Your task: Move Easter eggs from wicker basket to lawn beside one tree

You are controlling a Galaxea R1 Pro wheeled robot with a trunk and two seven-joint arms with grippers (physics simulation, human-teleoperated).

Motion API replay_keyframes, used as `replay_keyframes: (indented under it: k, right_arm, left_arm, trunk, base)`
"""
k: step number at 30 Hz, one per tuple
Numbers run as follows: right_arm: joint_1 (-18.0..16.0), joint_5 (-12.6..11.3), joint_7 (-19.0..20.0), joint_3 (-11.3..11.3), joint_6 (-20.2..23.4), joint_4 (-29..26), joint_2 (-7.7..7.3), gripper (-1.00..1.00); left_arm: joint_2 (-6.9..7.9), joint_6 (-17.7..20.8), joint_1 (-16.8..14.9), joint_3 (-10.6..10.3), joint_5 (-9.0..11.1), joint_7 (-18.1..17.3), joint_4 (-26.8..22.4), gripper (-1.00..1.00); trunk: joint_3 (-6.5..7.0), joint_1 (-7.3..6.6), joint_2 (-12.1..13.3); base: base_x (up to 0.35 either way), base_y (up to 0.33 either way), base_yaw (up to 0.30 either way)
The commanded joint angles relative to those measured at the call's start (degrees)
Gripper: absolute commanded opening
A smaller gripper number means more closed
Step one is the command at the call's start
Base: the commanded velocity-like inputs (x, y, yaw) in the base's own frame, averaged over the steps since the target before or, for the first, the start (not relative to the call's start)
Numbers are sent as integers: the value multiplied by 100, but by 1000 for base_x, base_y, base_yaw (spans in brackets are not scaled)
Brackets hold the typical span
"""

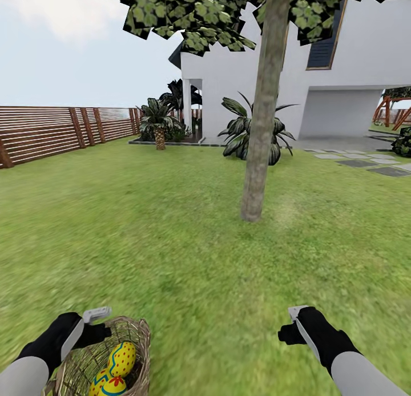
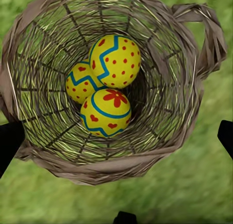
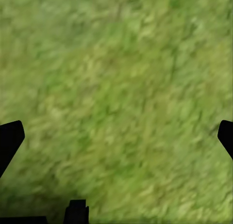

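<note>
1. Left tool (image 1: 97, 324): fingers spread wide, nothing held, hanging over the wicker basket (image 2: 43, 156); fingertips (image 2: 9, 139) sit at either side of the rim in the left wrist view.
2. Right tool (image 1: 288, 324): also spread, empty, above bare lawn (image 3: 116, 88).
3. Easter eggs (image 2: 115, 60): all three inside the basket, touching each other at the bottom.
4. Basket stands on the lawn by the left arm.
5. Tree (image 1: 260, 128): ahead, well apart from the basket; fence (image 1: 51, 130) to the left, white house (image 1: 359, 76) behind.

Wicker basket (image 2: 160, 59) rough woven; Easter eggs (image 2: 114, 60) smooth, seemingly glossy painted; fence (image 1: 51, 130) slatted wood; lawn (image 1: 188, 259) mottled matt.
</note>
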Motion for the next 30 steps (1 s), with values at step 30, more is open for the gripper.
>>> replay_keyframes:
  k: [30]
  right_arm:
    - [-1, 54, 37, 32, 21, -9, 1, 100]
  left_arm:
    - [-65, 17, -2, 45, 12, 10, -8, 100]
  trunk:
    - [-6, 0, -3]
  base:
    - [92, 73, 0]
